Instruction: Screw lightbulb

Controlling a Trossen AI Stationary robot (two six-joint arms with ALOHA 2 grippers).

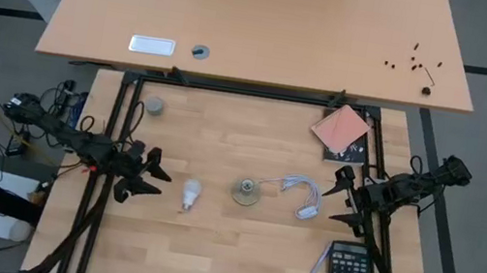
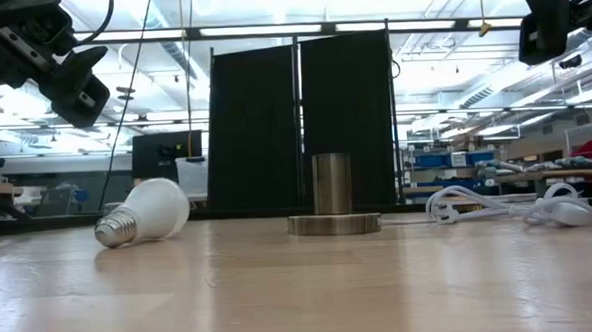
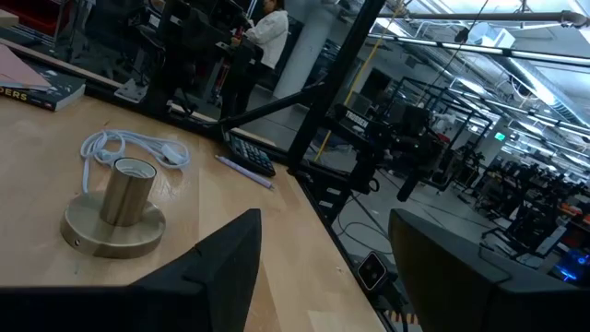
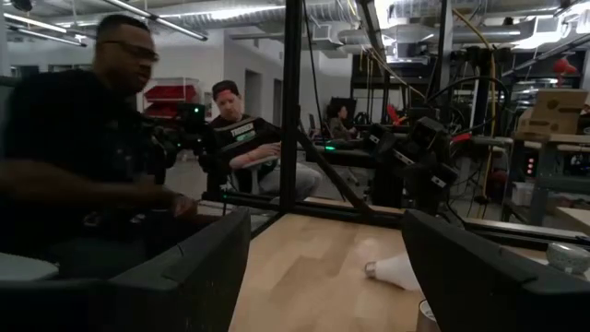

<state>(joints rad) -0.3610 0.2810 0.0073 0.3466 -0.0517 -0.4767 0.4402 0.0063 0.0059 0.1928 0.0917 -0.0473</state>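
Lightbulb (image 1: 189, 193) lies untouched beside the part-open, empty left tool (image 1: 152, 172).

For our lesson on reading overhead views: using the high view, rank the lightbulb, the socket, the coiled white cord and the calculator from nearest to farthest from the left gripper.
Measured from the left gripper, open at the table's left side:
1. Lightbulb, lying on its side just to the gripper's right.
2. Socket, upright near the table's middle.
3. White cord, coiled right of the socket.
4. Calculator, at the near right corner.
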